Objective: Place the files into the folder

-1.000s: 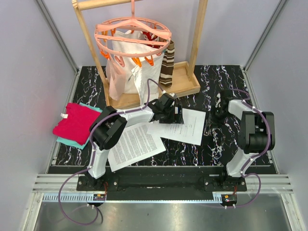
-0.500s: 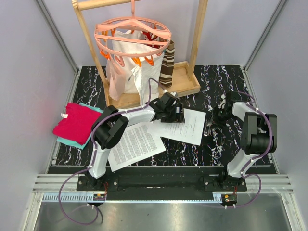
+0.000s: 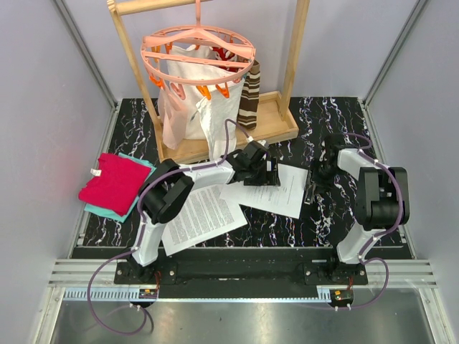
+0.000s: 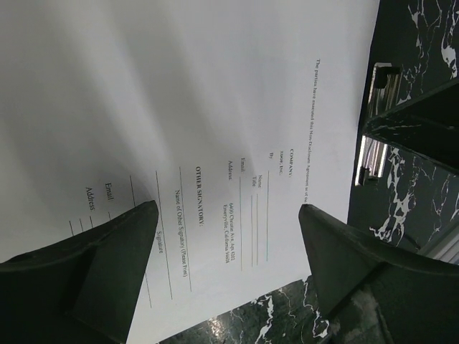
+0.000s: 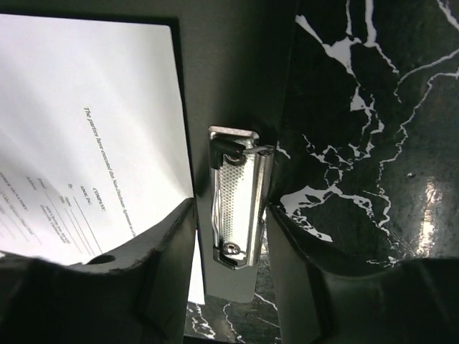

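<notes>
Clip (image 5: 237, 197) of the folder (image 5: 229, 64) lies between right fingers (image 5: 147, 279)

A robot lab test cell: plain grey walls (image 3: 36, 107) on aluminium posts (image 3: 86, 51) box in a black marbled table (image 3: 337, 115). The left arm (image 3: 161, 201) and right arm (image 3: 380, 197) are bolted to a rail (image 3: 237, 273) along the bottom. Staged props sit at upper centre and left: wooden rack (image 3: 290, 72), pink clip hanger (image 3: 197, 50), folded cloths (image 3: 111, 186).
</notes>
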Controlling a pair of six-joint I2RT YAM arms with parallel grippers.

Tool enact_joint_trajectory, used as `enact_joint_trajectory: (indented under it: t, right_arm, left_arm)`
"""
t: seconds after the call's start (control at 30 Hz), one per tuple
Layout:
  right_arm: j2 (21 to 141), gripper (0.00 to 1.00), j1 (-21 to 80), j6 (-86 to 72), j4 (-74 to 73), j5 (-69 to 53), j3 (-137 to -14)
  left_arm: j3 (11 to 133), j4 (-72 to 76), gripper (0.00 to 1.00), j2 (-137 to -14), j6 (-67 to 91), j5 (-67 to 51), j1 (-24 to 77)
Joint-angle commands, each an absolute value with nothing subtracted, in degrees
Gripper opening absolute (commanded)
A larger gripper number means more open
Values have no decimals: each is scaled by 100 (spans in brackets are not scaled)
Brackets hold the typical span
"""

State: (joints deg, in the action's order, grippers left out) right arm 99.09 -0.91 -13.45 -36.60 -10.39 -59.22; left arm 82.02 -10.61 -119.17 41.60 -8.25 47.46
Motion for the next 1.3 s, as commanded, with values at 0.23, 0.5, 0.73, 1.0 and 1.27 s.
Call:
enact_joint_trajectory:
  t: [0.23,0.5,0.73,1.0,1.27]
  right_arm:
    - [10248,34,211,-1354,-3885,-738,-6179]
    - [9844,0,202,-1362,-3657,-993,-6126]
    - [9580,0,193,-1204,-3454,-1484,-6030]
    - [9492,0,-342,-1073,-3225,-2057,-5740]
    - [9597,0,-439,-1081,-3111,-2391,-5757]
  left_arm:
    - [8402,-1046,87,-12401,4368,-861,4834]
    - [8490,-976,87,-12568,4403,-967,4869]
    - [8367,-1037,88,-12507,4281,-861,4817]
    - [8332,-1125,88,-12524,3973,-853,4702]
    - [8446,-1143,88,-12709,3902,-1090,4720]
